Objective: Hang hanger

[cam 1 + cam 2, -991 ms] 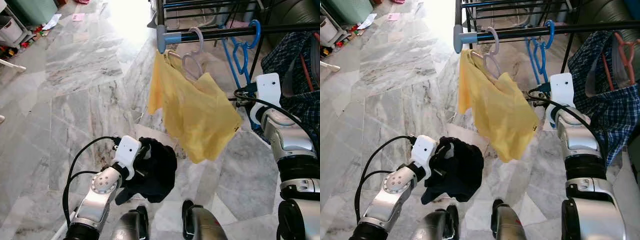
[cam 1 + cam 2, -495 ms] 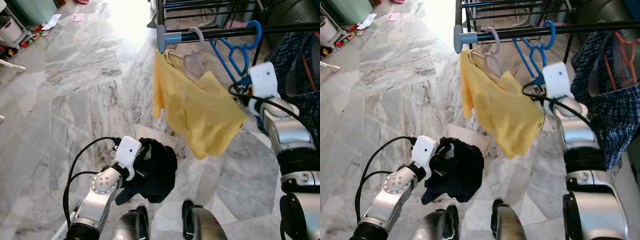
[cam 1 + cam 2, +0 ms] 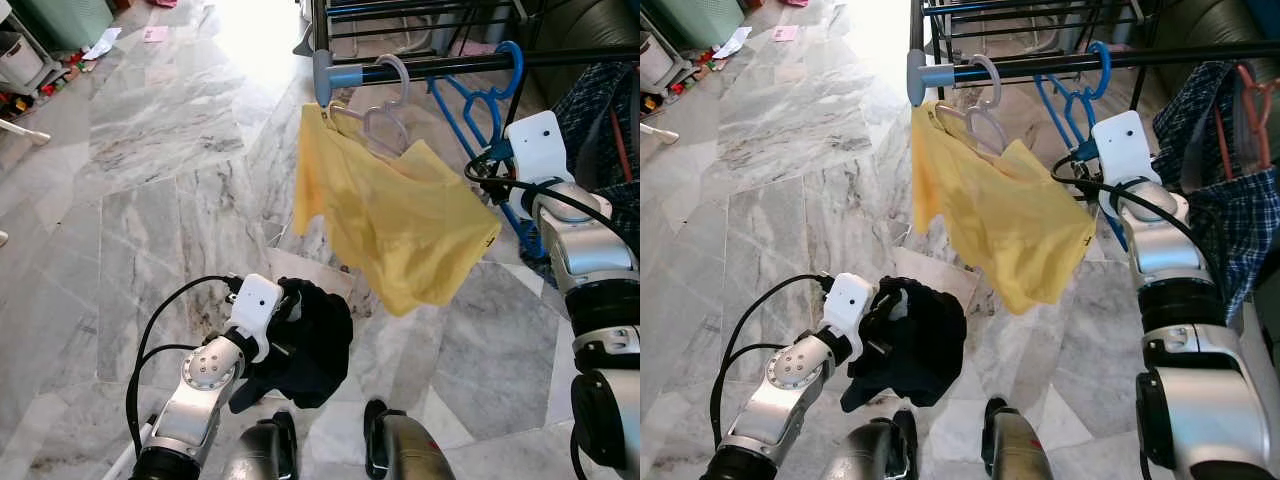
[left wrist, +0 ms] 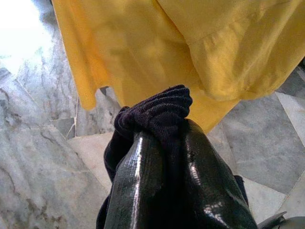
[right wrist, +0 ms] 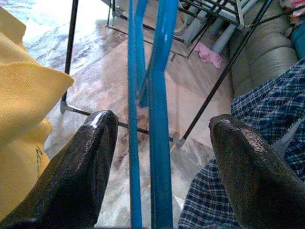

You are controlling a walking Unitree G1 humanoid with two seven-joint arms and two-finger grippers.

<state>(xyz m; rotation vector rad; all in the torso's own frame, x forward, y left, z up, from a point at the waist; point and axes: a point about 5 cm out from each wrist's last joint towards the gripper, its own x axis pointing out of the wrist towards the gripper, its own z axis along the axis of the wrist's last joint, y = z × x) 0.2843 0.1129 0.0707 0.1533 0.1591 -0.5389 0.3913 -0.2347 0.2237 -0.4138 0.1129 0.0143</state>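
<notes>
Grey marble floor (image 3: pixel 150 150) underfoot; a black drying rack rail (image 3: pixel 450 65) crosses the top of the scene, carrying a pale hanger (image 3: pixel 385 110) with a yellow garment (image 3: pixel 390 225) draped on it near the rail's capped end, and a plaid shirt (image 3: pixel 1230 200) farther along on the robot's right. A blue hanger (image 5: pixel 159 119) hangs hooked over the rail between the yellow garment and the plaid shirt. The right gripper (image 5: pixel 162 162) is raised to it, fingers (image 5: pixel 83 171) spread wide on either side of the blue bars without touching; the left gripper (image 4: pixel 162 162), low by the robot's waist, is clamped on a bunched dark garment (image 3: pixel 310 345).
</notes>
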